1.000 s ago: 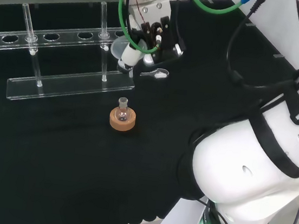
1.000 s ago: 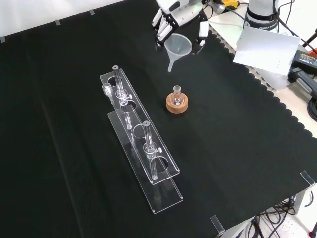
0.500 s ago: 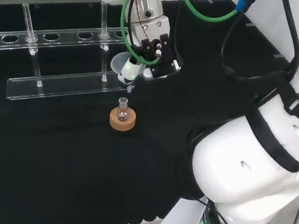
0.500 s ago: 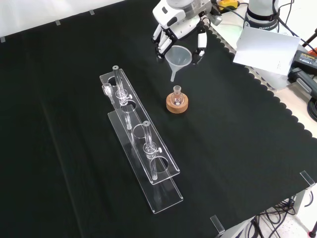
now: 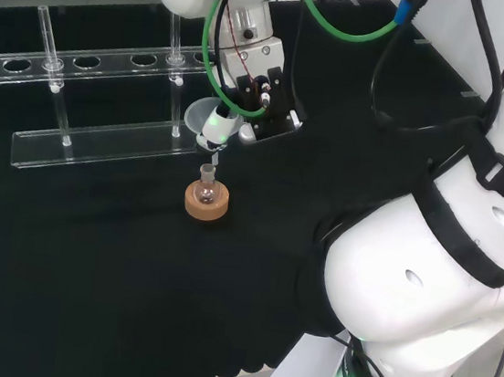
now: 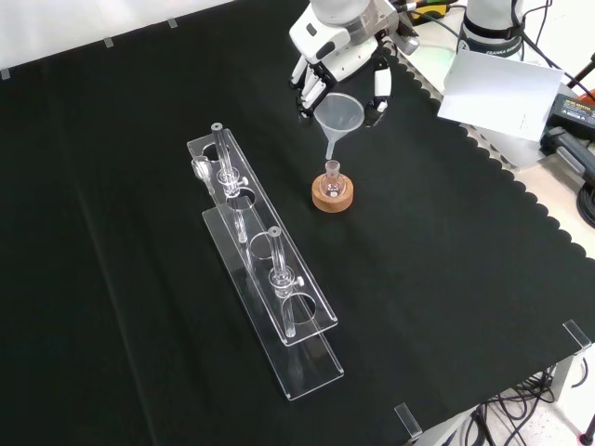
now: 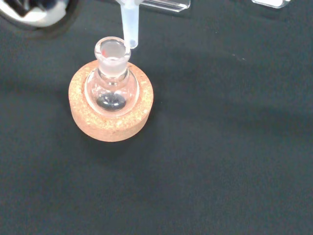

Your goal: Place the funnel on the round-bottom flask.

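The funnel [image 6: 338,113] hangs upright in the hand [image 6: 339,51], cone up and stem pointing straight down, and the whole question is how its stem tip sits against the mouth of the round-bottom flask [image 6: 332,179]. In the wrist view the stem [image 7: 129,24] ends just beside the rim of the flask's neck [image 7: 112,50], at about the height of the mouth and off to one side, not yet inside the opening. In the front view the stem tip sits just above the neck, nearly in line with it. Judging from this, the next move calls for a small sideways correction to centre the tip over the opening, then a straight descent along the stem's vertical axis.

The fingers [image 6: 380,85] are curled around the funnel's cone, holding it by its rim from both sides; in the head view the hand [image 5: 255,92] grips the cone just beside the clear rack [image 5: 101,142].

The flask stands upright in its cork ring [image 6: 332,196] near the middle of the bench [image 6: 465,279], toward its far edge in the front view, just beside the rack. Its bulb looks dark at the bottom, though what lies there I cannot tell.
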